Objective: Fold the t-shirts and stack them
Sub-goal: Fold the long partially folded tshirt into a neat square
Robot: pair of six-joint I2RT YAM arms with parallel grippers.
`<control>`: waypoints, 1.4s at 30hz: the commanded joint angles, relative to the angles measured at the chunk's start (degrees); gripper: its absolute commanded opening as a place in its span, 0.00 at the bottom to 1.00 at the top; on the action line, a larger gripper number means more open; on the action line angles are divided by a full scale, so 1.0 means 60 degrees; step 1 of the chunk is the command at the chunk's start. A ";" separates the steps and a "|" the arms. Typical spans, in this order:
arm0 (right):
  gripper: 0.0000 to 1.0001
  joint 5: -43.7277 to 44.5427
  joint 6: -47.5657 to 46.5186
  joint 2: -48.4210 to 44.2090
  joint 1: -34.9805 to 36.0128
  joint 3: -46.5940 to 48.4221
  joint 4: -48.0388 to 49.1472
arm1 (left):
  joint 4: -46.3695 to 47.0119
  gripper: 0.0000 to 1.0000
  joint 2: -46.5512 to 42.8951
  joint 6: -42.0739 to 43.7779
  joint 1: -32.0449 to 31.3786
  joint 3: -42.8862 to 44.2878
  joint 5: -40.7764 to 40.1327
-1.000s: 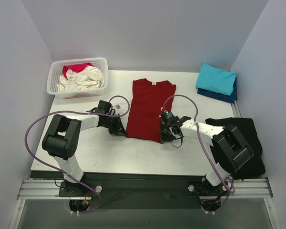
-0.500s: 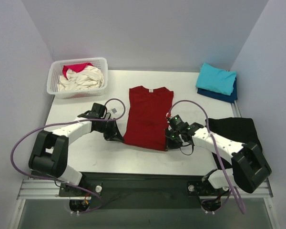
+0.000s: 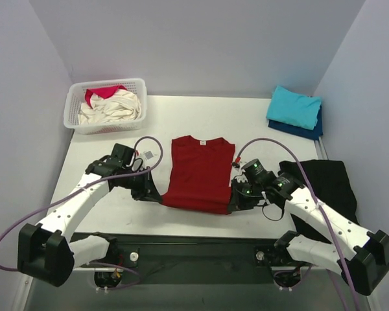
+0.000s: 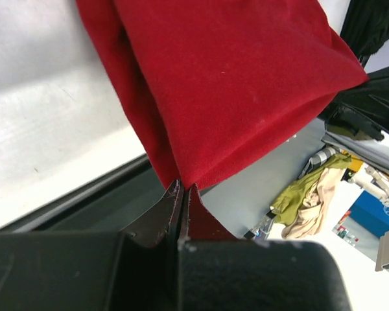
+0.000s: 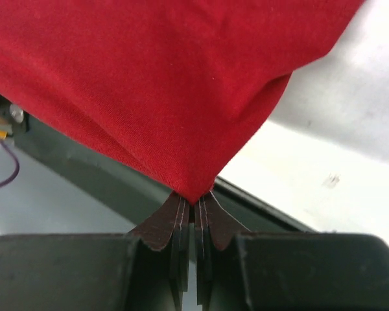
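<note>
The dark red t-shirt [image 3: 200, 172] lies folded narrow in the middle of the table, collar away from me. My left gripper [image 3: 157, 195] is shut on its near left corner [image 4: 181, 178]. My right gripper [image 3: 232, 203] is shut on its near right corner [image 5: 193, 191]. Both corners are lifted near the table's front edge. The turquoise t-shirt [image 3: 294, 107] lies folded on the navy blue t-shirt [image 3: 306, 130] at the back right. The cream t-shirt [image 3: 113, 107] and the pink-red t-shirt [image 3: 100, 94] lie crumpled in the basket.
The white lattice basket [image 3: 76, 122] stands at the back left. A black cloth [image 3: 330, 191] lies over the table's right edge. Grey walls close in on three sides. Purple cables loop from both arms.
Both grippers have drawn toward the front edge, pulling the dark red t-shirt along the table with them. Both arms have stretched out higher and wider.
</note>
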 commanded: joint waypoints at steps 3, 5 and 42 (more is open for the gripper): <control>0.00 0.0038 -0.0111 -0.0495 0.0244 0.0683 -0.1892 | -0.0766 0.00 -0.1181 -0.0400 -0.0282 0.0349 -0.0632; 0.00 0.0286 -0.0214 -0.0598 0.0273 0.1048 -0.2228 | -0.0736 0.00 -0.1417 -0.0679 -0.0282 0.0523 -0.0778; 0.00 0.1239 -0.1062 0.1452 0.0084 0.2265 -0.1834 | -0.0650 0.00 -0.0466 -0.1426 -0.0253 0.1944 -0.3796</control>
